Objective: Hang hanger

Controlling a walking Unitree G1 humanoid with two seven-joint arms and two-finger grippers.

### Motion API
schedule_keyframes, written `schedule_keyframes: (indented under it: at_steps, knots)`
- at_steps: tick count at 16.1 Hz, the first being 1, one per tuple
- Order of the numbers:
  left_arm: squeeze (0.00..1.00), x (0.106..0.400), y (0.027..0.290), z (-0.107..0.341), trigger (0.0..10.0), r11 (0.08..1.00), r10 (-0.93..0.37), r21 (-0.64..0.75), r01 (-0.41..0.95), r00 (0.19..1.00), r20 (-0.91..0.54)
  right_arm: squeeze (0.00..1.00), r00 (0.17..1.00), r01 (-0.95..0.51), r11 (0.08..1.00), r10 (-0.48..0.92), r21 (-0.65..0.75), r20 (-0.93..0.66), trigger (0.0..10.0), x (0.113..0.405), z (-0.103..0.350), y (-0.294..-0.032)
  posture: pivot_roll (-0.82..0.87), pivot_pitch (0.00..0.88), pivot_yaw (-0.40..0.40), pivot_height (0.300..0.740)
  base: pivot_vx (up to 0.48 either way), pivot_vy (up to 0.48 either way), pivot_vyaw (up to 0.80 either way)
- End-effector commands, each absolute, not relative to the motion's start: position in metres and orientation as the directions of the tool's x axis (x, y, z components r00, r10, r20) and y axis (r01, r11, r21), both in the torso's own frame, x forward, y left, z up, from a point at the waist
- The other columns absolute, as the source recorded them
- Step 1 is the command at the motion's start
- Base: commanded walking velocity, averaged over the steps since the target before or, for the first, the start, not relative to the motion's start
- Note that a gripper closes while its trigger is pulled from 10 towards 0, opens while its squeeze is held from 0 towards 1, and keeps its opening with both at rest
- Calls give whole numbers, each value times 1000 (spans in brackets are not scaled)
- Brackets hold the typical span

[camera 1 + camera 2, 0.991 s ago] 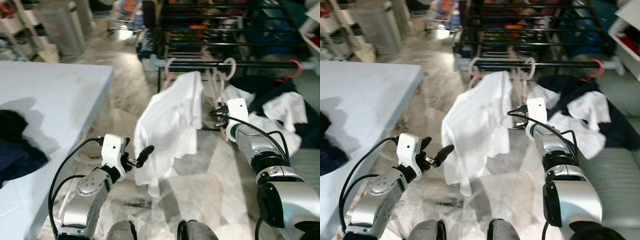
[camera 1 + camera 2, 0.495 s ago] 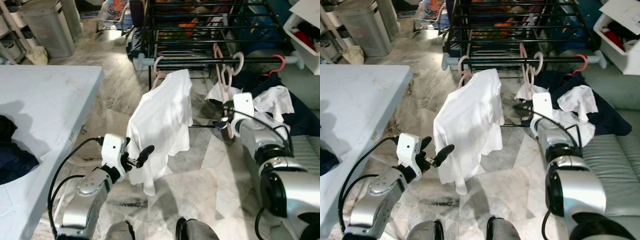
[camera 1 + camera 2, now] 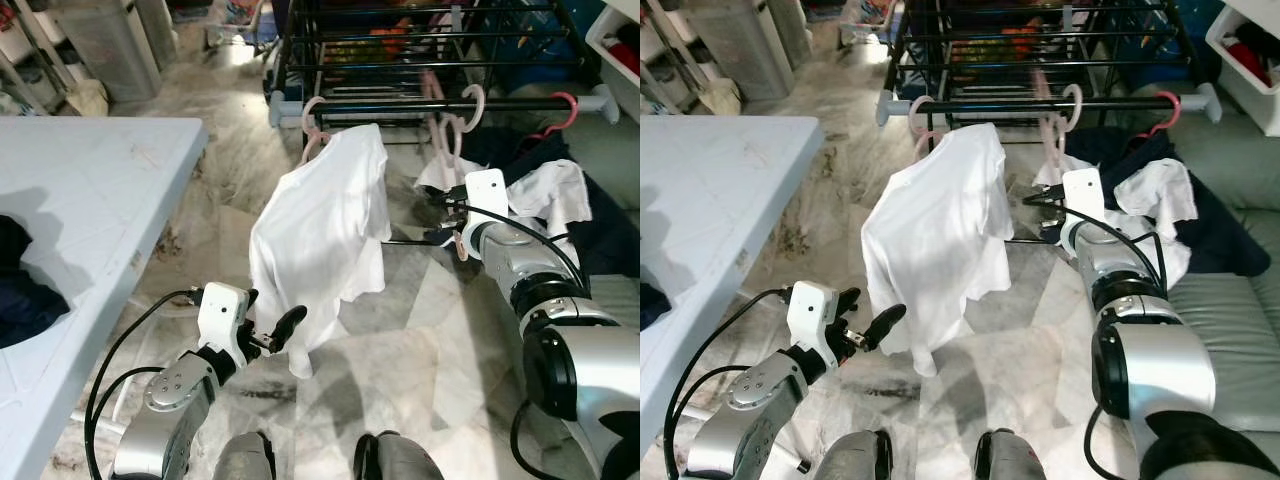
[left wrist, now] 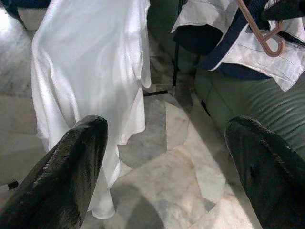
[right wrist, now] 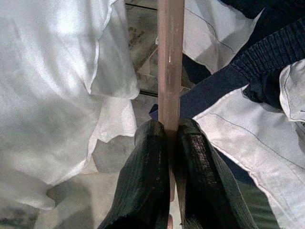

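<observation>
Right end effector [image 3: 452, 222] has crept closer to rack rail [image 3: 520, 103], pinching pink hanger [image 5: 170, 62] w/ hook near rail, ready to hang. Left end effector [image 4: 167, 176] spread, idle by white shirt [image 3: 320, 235].

Grey marbled stone floor [image 3: 440, 330], pale blue table [image 3: 90, 190], black drying rack [image 3: 420, 40], what looks like a green sofa [image 3: 1230, 310], sunlit patches

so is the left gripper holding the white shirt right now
No, the left gripper is open with its two fingers spread wide, and the white shirt hangs beyond them, untouched.
</observation>
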State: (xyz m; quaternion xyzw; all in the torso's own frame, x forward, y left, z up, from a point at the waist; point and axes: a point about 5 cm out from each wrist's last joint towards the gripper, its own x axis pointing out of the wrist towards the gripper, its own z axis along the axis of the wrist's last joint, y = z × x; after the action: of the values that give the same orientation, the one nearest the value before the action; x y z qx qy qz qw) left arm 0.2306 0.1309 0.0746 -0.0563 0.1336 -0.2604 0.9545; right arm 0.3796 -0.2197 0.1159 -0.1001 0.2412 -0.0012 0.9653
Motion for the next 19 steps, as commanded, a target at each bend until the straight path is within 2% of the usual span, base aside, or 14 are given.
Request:
schedule_keyframes:
  at_steps: [1, 5, 10, 13, 16, 19]
  knots:
    - [0, 233, 135, 81, 10000, 861, -507, -163, 481, 836, -211, 0, 881, -62, 979, -38, -196, -471, 10000, 376, 109, -219, -14, 115, 37, 740, 281, 0, 0]
    - [0, 238, 134, 79, 10000, 864, -502, -165, 476, 840, -207, 0, 843, -51, 984, -51, -173, -535, 10000, 346, 70, -233, -44, 85, 44, 740, 288, 0, 0]
    - [0, 252, 127, 84, 10000, 854, -518, -161, 495, 837, -175, 0, 962, -37, 978, -20, -204, -271, 10000, 322, 76, -224, -66, 45, 56, 740, 286, 0, 0]
    - [0, 256, 128, 85, 10000, 859, -509, -156, 488, 845, -162, 0, 987, -33, 974, -2, -223, -158, 10000, 299, 84, -212, -66, 27, 48, 740, 285, 0, 0]
    - [0, 256, 128, 83, 10000, 860, -507, -158, 485, 847, -158, 0, 981, -41, 980, 2, -195, -195, 10000, 274, 74, -204, -74, 21, 45, 740, 285, 0, 0]
    - [0, 258, 126, 83, 10000, 858, -508, -169, 485, 848, -148, 0, 967, -3, 988, -36, -154, -253, 10000, 258, 68, -200, -79, 19, 44, 740, 0, 0, 0]
